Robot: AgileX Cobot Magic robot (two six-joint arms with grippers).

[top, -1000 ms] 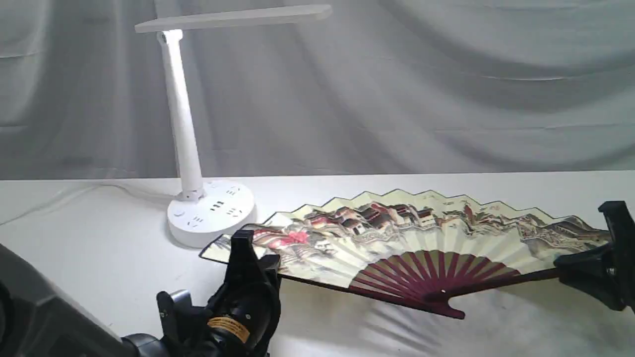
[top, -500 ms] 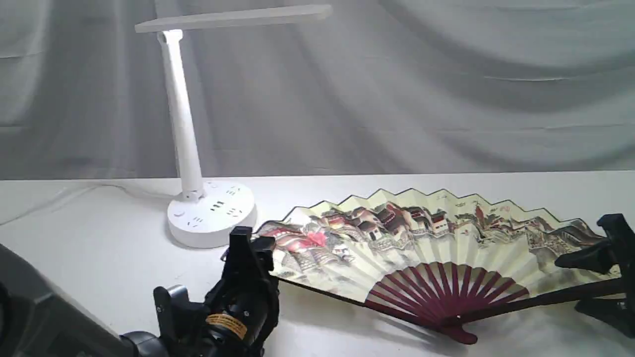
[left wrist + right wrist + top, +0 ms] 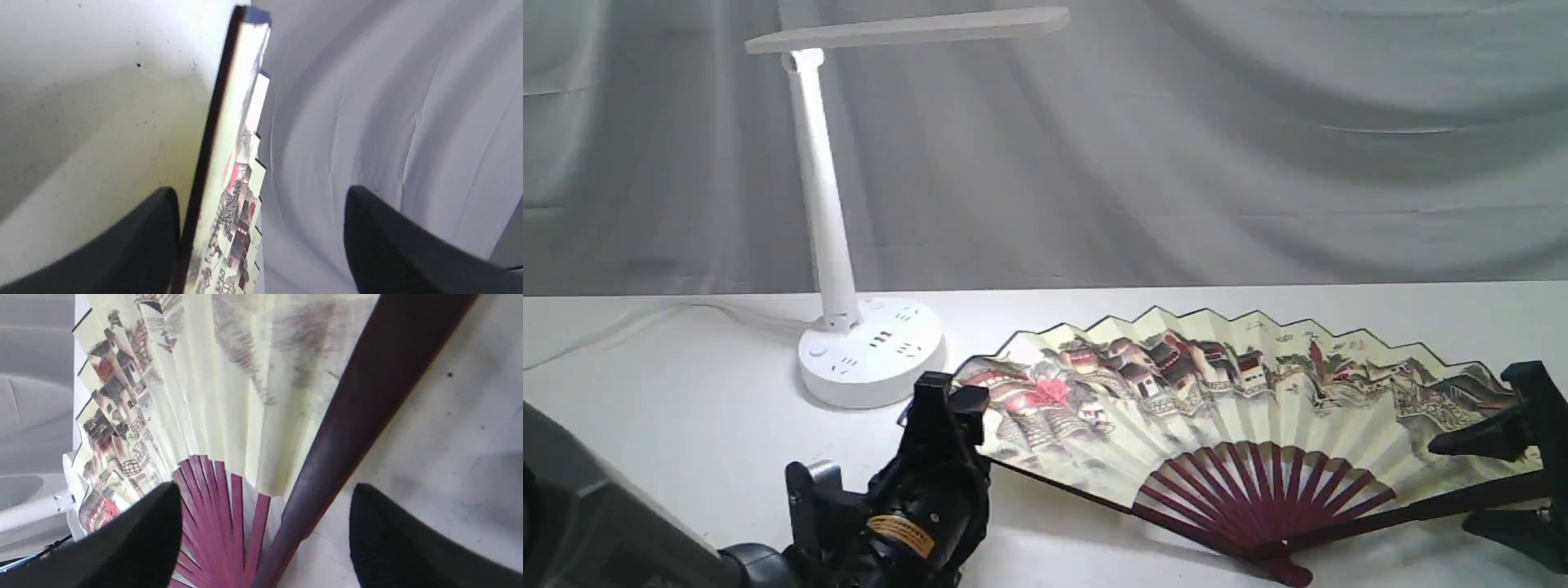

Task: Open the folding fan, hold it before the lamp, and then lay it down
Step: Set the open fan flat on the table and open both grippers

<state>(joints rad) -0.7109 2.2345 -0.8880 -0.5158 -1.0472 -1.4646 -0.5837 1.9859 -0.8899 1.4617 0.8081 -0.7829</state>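
Evidently the folding fan (image 3: 1217,392) is laid open on the bench (image 3: 686,408); left fingers (image 3: 135,249) and right fingers (image 3: 392,543) are spread wide, gripping nothing; careful withdrawal is called for

Looks like a staged robot test bench here: grey cloth backdrop (image 3: 1258,163) draped across the whole far side, plain white tabletop (image 3: 686,392) in front, and a black robot arm (image 3: 915,514) at near left.

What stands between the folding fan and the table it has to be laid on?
Nothing visible does. The folding fan lies spread on the white table beside the base of the lamp; the open left gripper and right gripper straddle its guards.
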